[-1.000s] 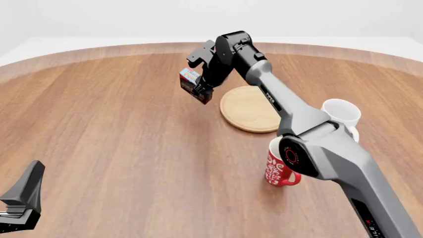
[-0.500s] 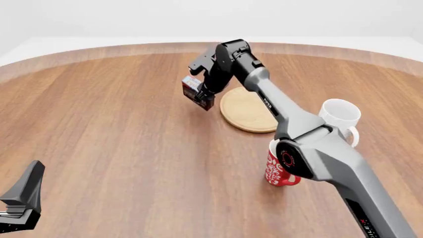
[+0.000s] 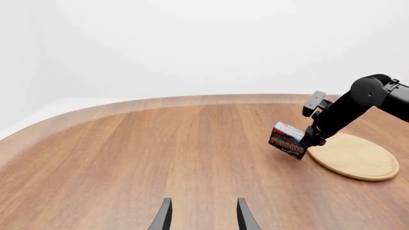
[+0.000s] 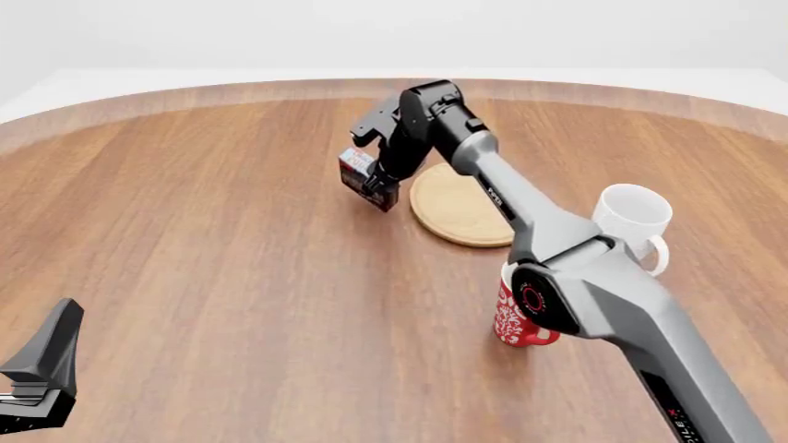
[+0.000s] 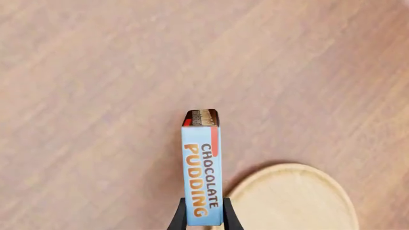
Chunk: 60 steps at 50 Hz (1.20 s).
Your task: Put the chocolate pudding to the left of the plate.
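Right jaws (image 4: 376,185) clamp chocolate pudding (image 4: 364,177) | lower, nearer plate (image 4: 459,205) than before

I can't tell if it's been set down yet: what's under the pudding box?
Only bare table shows under the pudding box, with the plate just beside it. The right gripper holds it tilted. Whether its lowest corner touches the wood cannot be seen.

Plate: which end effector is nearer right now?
Right. The right end effector holds the chocolate pudding just off the plate's left edge; the left end effector sits open, far back at the table's near-left side.
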Motion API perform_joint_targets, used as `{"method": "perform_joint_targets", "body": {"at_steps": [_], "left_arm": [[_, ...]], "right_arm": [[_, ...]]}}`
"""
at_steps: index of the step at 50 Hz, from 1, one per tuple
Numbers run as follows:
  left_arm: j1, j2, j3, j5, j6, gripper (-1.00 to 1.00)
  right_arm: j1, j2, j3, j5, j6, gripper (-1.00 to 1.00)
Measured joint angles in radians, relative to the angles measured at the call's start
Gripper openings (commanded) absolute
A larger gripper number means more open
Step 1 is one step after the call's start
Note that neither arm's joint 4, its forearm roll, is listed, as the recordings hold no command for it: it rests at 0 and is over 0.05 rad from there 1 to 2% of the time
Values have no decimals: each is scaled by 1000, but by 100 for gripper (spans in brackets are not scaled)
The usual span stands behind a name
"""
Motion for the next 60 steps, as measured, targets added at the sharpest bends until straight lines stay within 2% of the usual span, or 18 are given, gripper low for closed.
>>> {"method": "perform_joint_targets", "body": {"at_steps": [13,14,47,54,60], "left_arm": [[0,0,0,0,0,100],[0,0,0,0,0,100],[0,0,0,0,0,100],[0,0,0,0,0,100],[0,0,0,0,0,100]], "right_arm": [[1,1,2,0,2,-100],[2,1,2,0,2,100],[-7,-33,17,-41,5,100],[-1,-122,179,-126,13,100],[21,-290,451,-280,50,100]]}}
